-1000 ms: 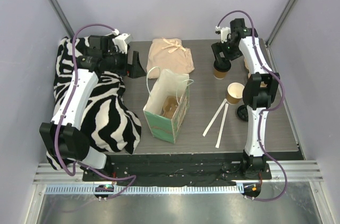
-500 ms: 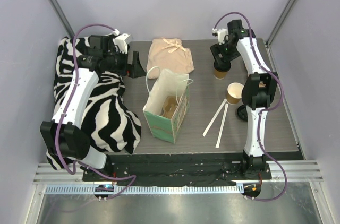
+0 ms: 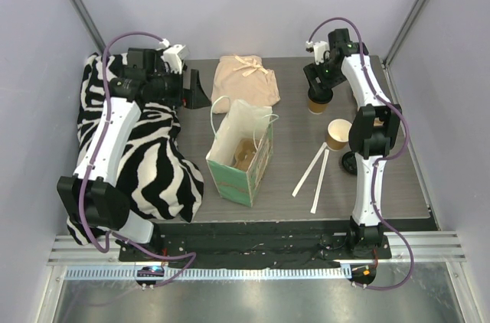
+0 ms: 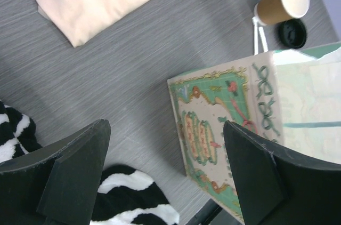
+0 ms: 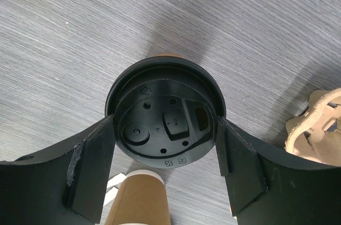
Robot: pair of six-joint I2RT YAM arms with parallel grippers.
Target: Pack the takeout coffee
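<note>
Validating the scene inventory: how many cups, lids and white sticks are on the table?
Cups: 2 (takeout coffee, open cup)
Lids: 2 (fitted lid, loose lid)
White sticks: 2
Total: 6

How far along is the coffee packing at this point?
Done: none yet; the takeout coffee stands on the table, outside the open paper bag. In hand: the right gripper straddles its lid, grip unconfirmed. Remaining: lift it, carry it over, lower it into the bag.
</note>
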